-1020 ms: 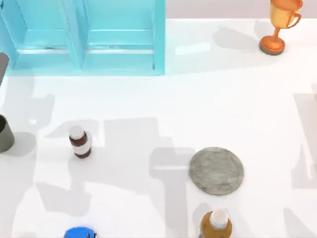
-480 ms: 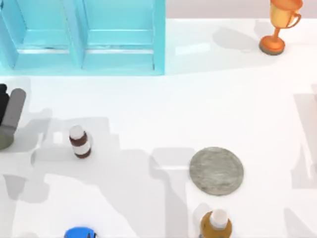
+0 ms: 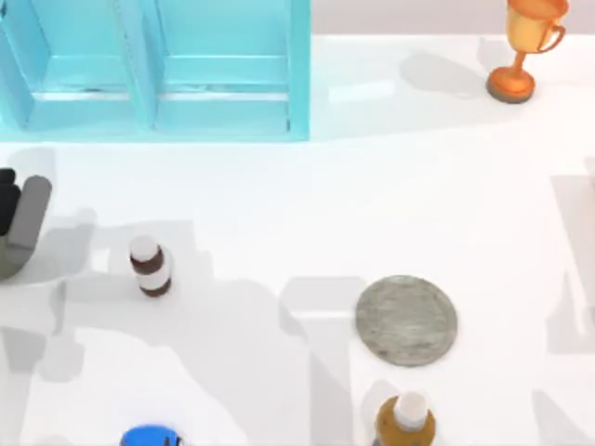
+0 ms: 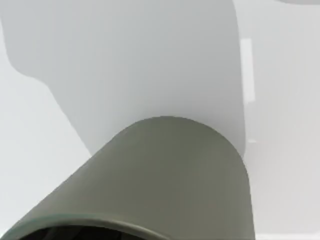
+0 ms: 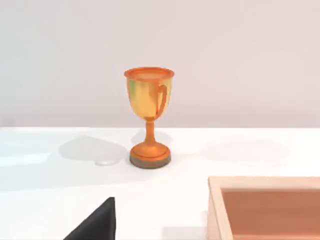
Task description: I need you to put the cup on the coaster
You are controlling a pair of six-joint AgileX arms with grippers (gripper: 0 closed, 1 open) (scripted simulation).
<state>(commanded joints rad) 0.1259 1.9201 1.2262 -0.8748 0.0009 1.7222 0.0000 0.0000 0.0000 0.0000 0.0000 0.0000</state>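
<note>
The olive-grey cup (image 3: 7, 265) stands at the table's far left edge, mostly covered by my left arm (image 3: 23, 218), which reaches in over it from that edge. The left wrist view shows the cup (image 4: 170, 185) very close, its side and dark rim just under the camera. The coaster (image 3: 406, 320), a flat mottled grey disc, lies right of centre near the front, far from the cup, with nothing on it. A dark part of my right gripper (image 5: 95, 225) shows at the edge of the right wrist view.
A brown white-capped bottle (image 3: 149, 266) stands between cup and coaster. An orange bottle (image 3: 405, 420) sits just in front of the coaster. There is a blue object (image 3: 151, 437) at the front edge, a blue cabinet (image 3: 158, 70) at back left, an orange trophy (image 3: 525, 46) at back right, and a wooden box (image 5: 265, 207).
My left arm has come in from the left edge and now covers most of the cup. The cup, coaster and bottles have not moved.
</note>
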